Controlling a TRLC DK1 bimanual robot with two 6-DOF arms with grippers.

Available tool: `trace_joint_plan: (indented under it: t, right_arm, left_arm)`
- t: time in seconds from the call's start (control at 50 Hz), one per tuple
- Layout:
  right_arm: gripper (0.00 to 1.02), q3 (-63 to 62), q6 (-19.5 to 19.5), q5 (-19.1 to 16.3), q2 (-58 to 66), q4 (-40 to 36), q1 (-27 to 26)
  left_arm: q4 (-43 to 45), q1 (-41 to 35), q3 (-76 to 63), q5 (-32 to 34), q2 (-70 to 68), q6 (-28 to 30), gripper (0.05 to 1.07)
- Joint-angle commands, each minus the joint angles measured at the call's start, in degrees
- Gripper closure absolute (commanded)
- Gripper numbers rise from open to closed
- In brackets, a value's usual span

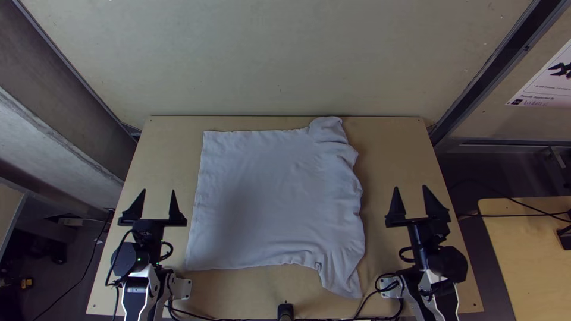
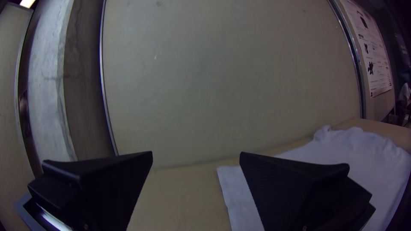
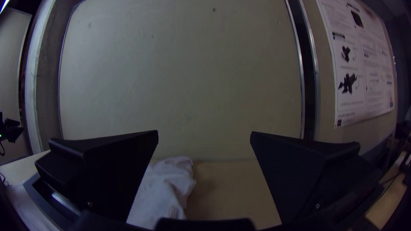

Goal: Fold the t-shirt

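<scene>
Right of the left gripper (image 1: pixel 158 190) and left of the right gripper (image 1: pixel 410 187), the t-shirt (image 1: pixel 262 196) lies on the table (image 1: pixel 160 154)

The top view looks steeply down from high above the near edge, taking in nearly the whole wooden tabletop (image 1: pixel 160 154). Both wrist views sit lower and closer, facing forward across it to the pale wall panel (image 1: pixel 267 59). All three share that panel, part of the poster (image 3: pixel 359 64) and part of the white t-shirt (image 1: pixel 267 190).
</scene>
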Motion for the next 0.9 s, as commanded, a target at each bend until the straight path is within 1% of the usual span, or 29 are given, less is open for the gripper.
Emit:
trace_joint_plan:
  t: [0.0, 0.16, 0.3, 0.46, 0.7, 0.88]
  right_arm:
    - [0.03, 2.77, -3.43, -0.19, 2.92, 2.47, -0.55]
    - [0.03, 7.78, -4.05, -0.28, 9.96, 5.37, -0.55]
    - [0.03, 15.08, -4.13, -0.37, 19.62, 7.31, -0.55]
    - [0.03, 25.01, -4.57, -0.63, 31.58, 6.95, -2.14]
    - [0.03, 39.07, -4.57, -1.60, 48.72, 5.90, -5.65]
    - [0.03, 49.18, -3.17, -1.69, 59.88, 4.05, -6.44]
  left_arm:
    - [2.47, 0.13, 5.24, 0.54, 4.96, 1.48, 0.10]
    - [3.44, 0.39, 14.20, 0.54, 17.01, 1.04, 0.10]
    - [7.22, 0.39, 19.74, 0.54, 23.95, 0.96, 0.10]
    - [7.57, 0.39, 28.09, 0.46, 33.88, 0.69, 0.10]
    - [5.64, 0.39, 41.97, -0.86, 48.47, -0.63, 0.10]
    - [3.79, 0.22, 51.73, -0.86, 59.28, -2.12, 0.10]
